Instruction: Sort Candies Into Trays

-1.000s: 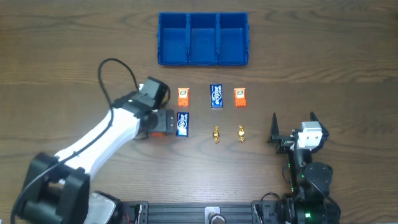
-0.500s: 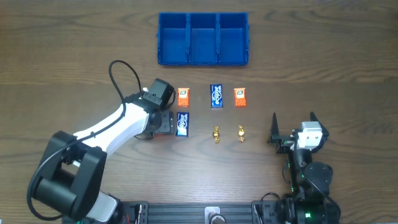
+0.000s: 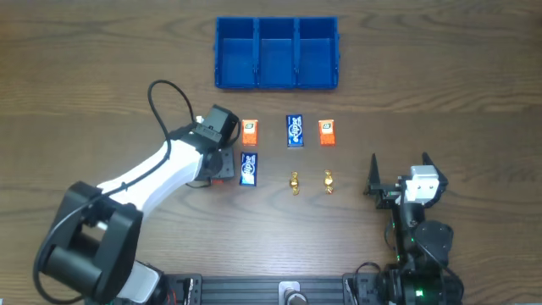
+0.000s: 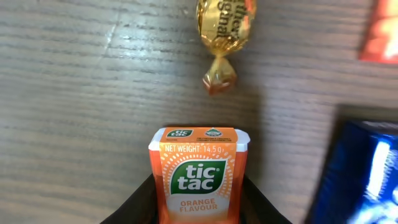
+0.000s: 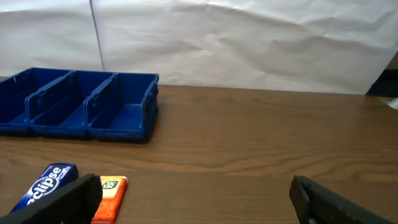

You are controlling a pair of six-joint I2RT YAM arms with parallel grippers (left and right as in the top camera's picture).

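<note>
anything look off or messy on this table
Nothing stands out. Seven small orange, blue and gold candies lie apart in two tidy rows on the wooden table, near the blue three-compartment plastic tray, which sits square and empty.

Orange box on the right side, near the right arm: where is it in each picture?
Top view: the right orange box lies just right of the upper blue pack.
Left wrist view: probably the orange patch cut off at the picture's edge.
Right wrist view: it lies close beside the same blue pack.
Landmark shared by top and right wrist views: that blue pack.
</note>
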